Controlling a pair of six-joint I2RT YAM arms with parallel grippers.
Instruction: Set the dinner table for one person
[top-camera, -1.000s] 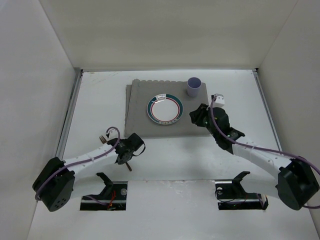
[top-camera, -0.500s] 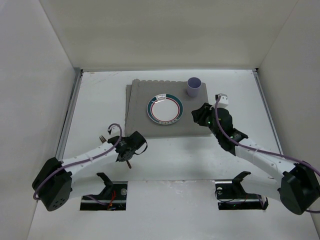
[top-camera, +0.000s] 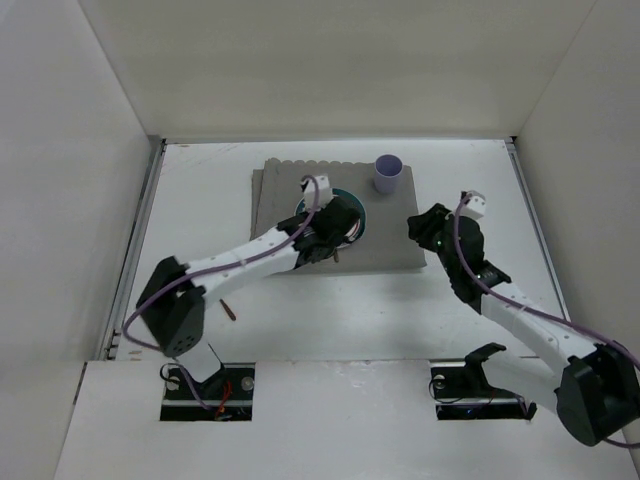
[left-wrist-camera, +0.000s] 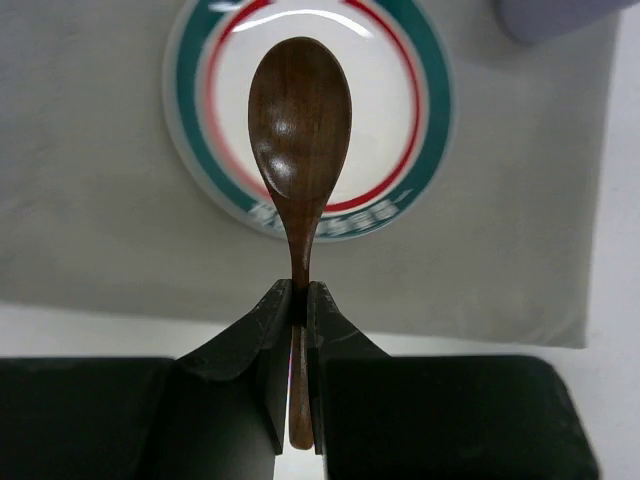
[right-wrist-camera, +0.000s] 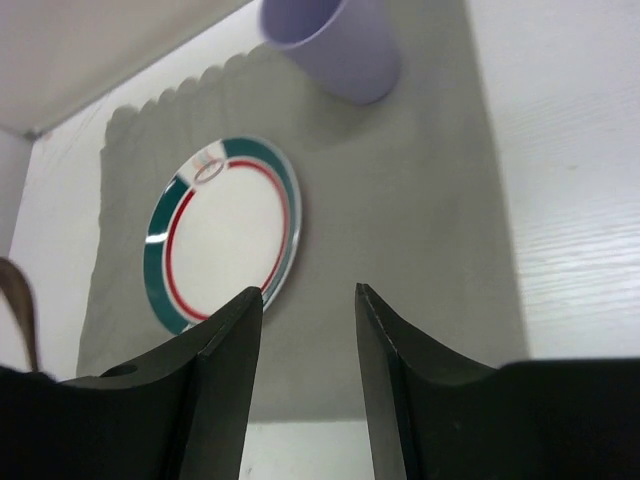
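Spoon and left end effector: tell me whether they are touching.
Touching. The left wrist view shows the left end effector shut on the spoon, its handle pinched with no gap on either side.

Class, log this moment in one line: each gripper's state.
left gripper: shut on wooden spoon, over plate | right gripper: open, empty, by placemat edge | cup: on placemat

The lilac cylindrical cup (left-wrist-camera: 560, 15) is cut off at one o'clock in the left wrist view, and the brown wooden spoon (right-wrist-camera: 17, 310) at nine o'clock in the right wrist view.
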